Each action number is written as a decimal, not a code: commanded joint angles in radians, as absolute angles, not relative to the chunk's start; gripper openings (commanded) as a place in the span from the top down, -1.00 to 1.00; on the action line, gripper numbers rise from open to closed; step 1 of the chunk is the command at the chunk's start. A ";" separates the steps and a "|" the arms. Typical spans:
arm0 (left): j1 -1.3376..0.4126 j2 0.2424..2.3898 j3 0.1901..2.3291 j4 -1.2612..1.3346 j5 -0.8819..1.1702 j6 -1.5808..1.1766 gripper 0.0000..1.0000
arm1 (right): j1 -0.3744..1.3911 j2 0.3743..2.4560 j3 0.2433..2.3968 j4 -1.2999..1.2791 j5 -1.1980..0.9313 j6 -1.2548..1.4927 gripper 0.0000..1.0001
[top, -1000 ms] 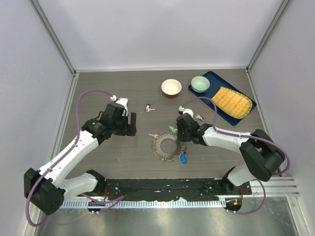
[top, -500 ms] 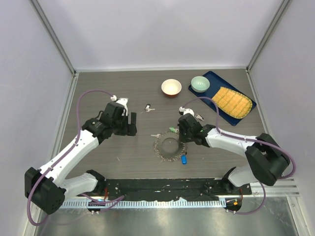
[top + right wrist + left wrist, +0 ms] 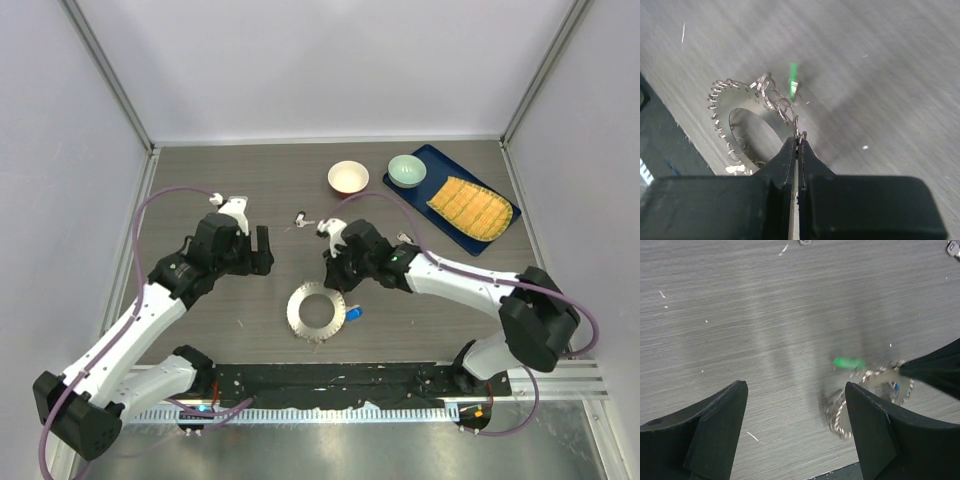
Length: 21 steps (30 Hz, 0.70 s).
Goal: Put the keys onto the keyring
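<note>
Grey wood-grain counter (image 3: 200, 180), walled at the left, far and right edges. Left arm (image 3: 150, 300) up from the near-left corner, left gripper (image 3: 260, 252) left of centre, spread wide with nothing between the fingers, above bare counter. Right arm (image 3: 460, 285) in from the near-right corner, right gripper (image 3: 334, 274) at the middle, pinched narrow on the far rim of the keyring (image 3: 316, 312). Blue tray (image 3: 432, 160) slanted in the far-right corner, ribbed yellow pad (image 3: 470, 205) lying in it, green bowl (image 3: 406, 170) on its far-left end. Keyring itself between centre and the near edge, fringed all round with small silver rings, tilted up at the pinched side; near side on the counter or off it, not clear. White bowl (image 3: 348, 178) near the far edge, just left of the tray. Blue key (image 3: 355, 313) sticking out at the keyring's right; green key (image 3: 793, 80) dangling by the pinched rim. Black-headed key (image 3: 301, 219) loose between white bowl and centre; silver key (image 3: 405, 238) loose just beside the right arm.
</note>
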<state>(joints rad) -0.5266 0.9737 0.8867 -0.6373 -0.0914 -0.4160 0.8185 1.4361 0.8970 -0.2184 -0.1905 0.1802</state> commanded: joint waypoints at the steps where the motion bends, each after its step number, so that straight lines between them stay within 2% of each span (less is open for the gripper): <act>1: -0.520 0.927 0.870 -0.586 -0.146 -0.416 -0.67 | 0.833 1.508 0.937 -0.222 -0.279 0.107 0.98; 8: -0.520 0.937 0.876 -0.604 -0.164 -0.422 -0.67 | 0.798 1.597 0.934 -0.227 -0.152 0.123 0.96; 11: -0.520 0.942 0.879 -0.609 -0.166 -0.422 -0.67 | 0.799 1.620 0.942 -0.224 -0.124 0.133 0.87; 12: -0.520 0.940 0.879 -0.609 -0.166 -0.422 -0.67 | 0.798 1.626 0.942 -0.224 -0.100 0.143 0.82; 13: -0.520 0.942 0.879 -0.611 -0.167 -0.422 -0.67 | 0.799 1.626 0.945 -0.227 -0.081 0.152 0.65; 15: -0.520 0.940 0.877 -0.614 -0.172 -0.422 -0.66 | 0.799 1.608 0.959 -0.256 -0.046 0.181 0.48; 16: -0.520 0.939 0.877 -0.614 -0.170 -0.423 -0.66 | 0.798 1.597 0.965 -0.267 -0.035 0.190 0.31; 19: -0.520 0.937 0.877 -0.614 -0.170 -0.425 -0.67 | 0.799 1.543 0.980 -0.304 -0.006 0.235 0.02; 21: -0.520 0.937 0.879 -0.612 -0.169 -0.423 -0.67 | 0.799 1.523 0.988 -0.328 -0.003 0.258 0.00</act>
